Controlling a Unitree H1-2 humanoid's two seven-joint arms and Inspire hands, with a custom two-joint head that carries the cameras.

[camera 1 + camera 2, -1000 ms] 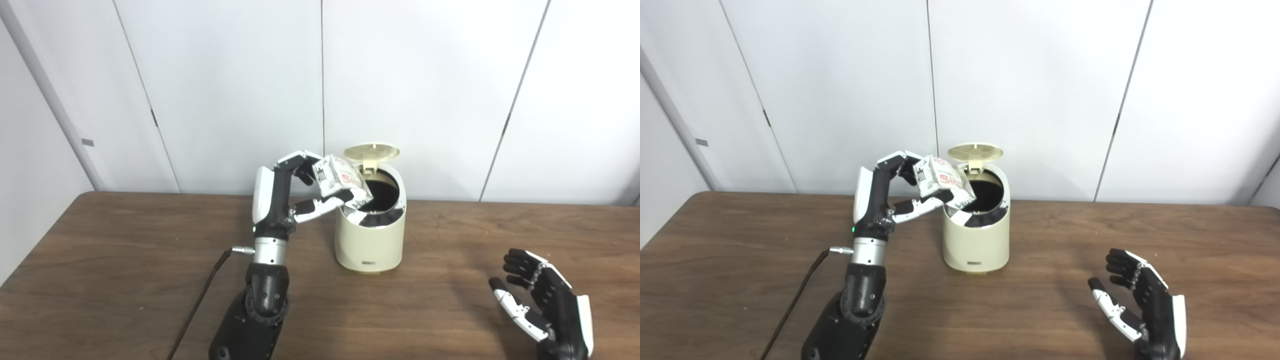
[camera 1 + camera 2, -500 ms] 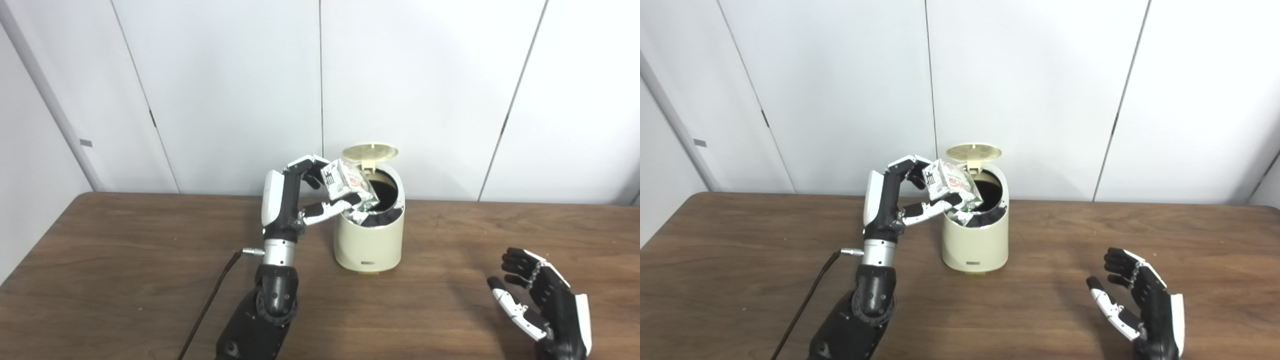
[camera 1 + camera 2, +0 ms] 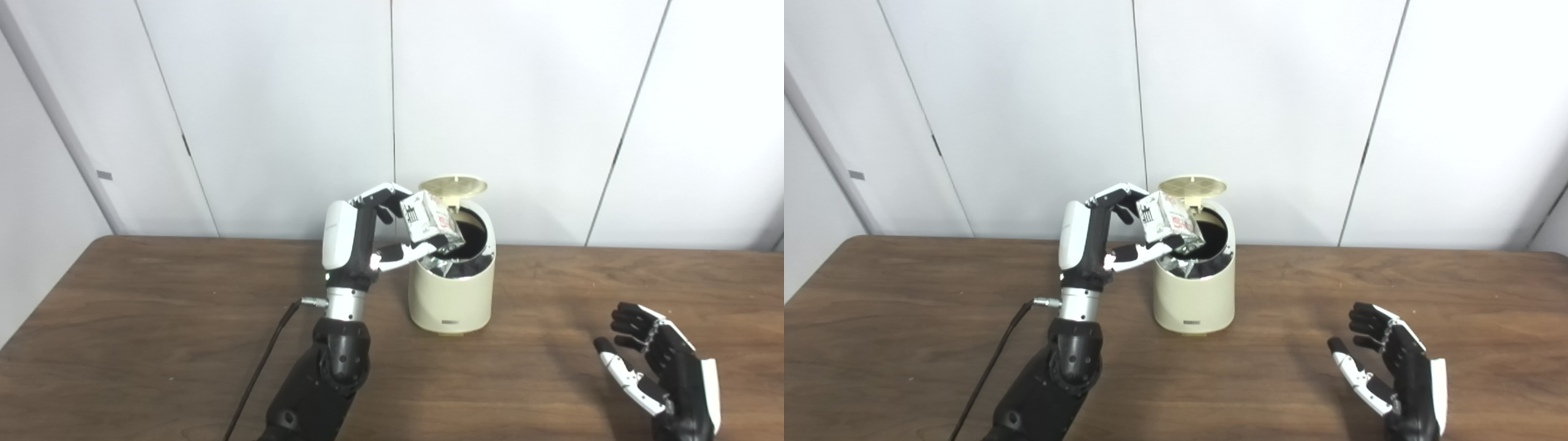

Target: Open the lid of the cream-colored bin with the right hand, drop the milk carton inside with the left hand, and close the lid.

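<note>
Brown wooden table (image 3: 153, 318), white wall panels (image 3: 520, 110)

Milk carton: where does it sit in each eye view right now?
Left eye view: milk carton just right of centre, held by the left hand over the bin's open mouth.
Right eye view: carton at centre, same grip.
Shared landmark: the bin's raised lid, directly behind it.

Brown wood-grain table (image 3: 153, 318); cream bin (image 3: 451, 294) stands at centre, toward 12 o'clock edge; black cable (image 3: 257, 373) trails at 7 o'clock.
</note>
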